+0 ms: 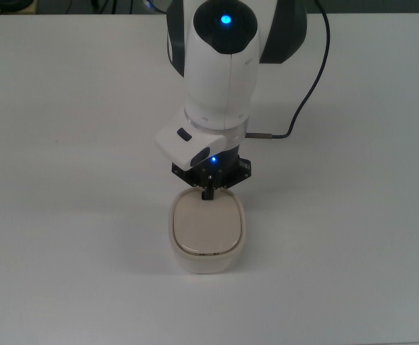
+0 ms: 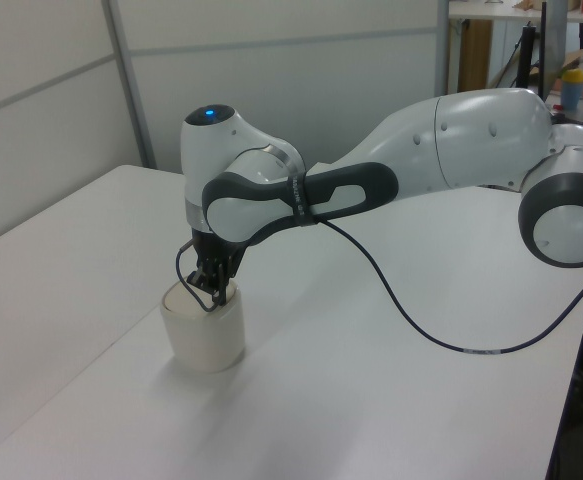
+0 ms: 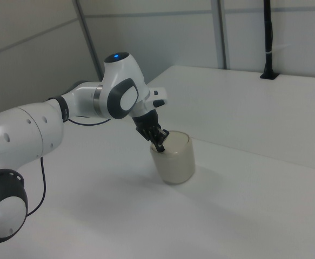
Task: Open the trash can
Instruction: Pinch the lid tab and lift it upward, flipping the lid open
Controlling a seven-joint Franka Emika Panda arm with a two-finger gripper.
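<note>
1. I find the trash can standing mid-table, lid flat and not yet raised.
2. It looks light, rigid and smooth; I judge it could slide, so I would push straight down on the button at the lid's far edge.
3. The gripper, fingers clenched together and holding nothing, bears there.

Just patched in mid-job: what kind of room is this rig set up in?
Most likely a robotics lab or test cell. A Panda arm works over a plain white table that carries only the trash can, grey partition panels stand behind, and a black cable attached to the arm hangs above the tabletop.
</note>
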